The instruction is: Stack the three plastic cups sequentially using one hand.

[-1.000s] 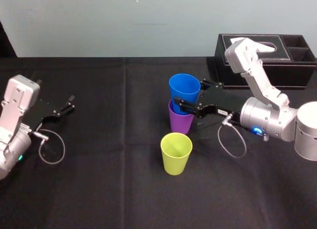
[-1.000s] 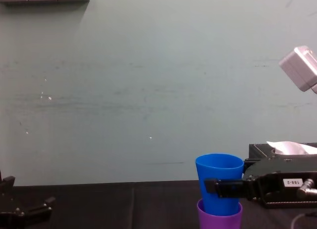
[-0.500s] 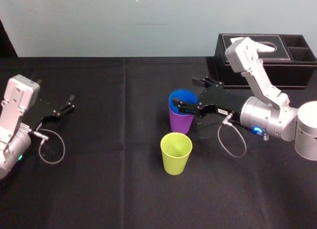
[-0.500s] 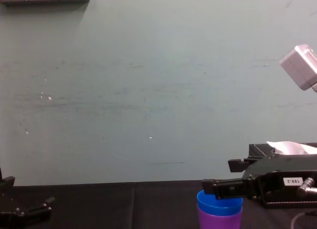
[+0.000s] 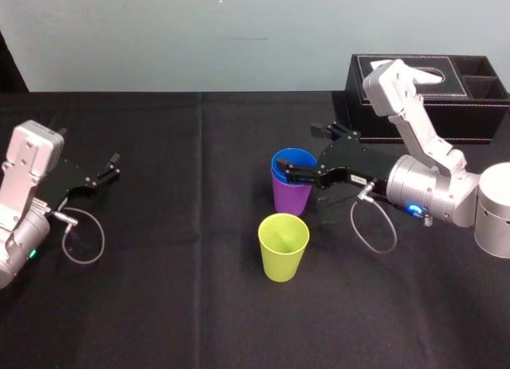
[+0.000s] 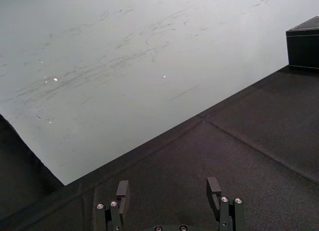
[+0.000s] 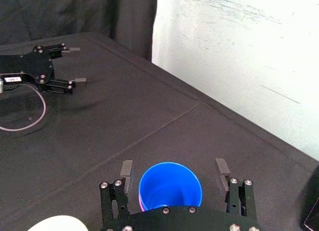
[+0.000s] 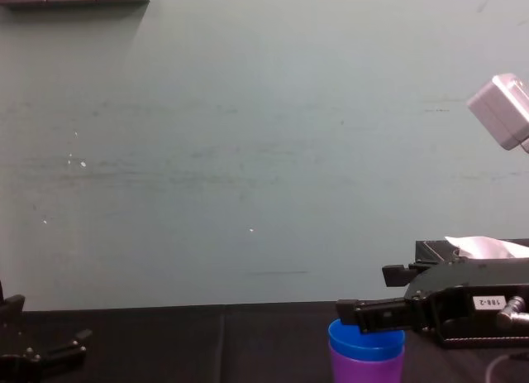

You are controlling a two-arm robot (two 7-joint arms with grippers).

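Your right end effector (image 5: 297,152) has let go. A second ago it pinched the blue cup (image 5: 292,163) high; now its fingers stand wide apart and hold nothing. The blue cup sits between them, deep in the purple cup (image 5: 291,198). The first nesting looks done. The yellow-green cup (image 5: 283,245) stands alone on the counter (image 5: 159,305), near the end effector, towards the robot. The left end effector (image 5: 113,166) is parked well away, fingers spread.

black-clothed table (image 5: 159,305), purple cup (image 5: 291,200) upright at centre, yellow-green cup (image 5: 283,253) nearby, black tissue box (image 5: 478,118) far right
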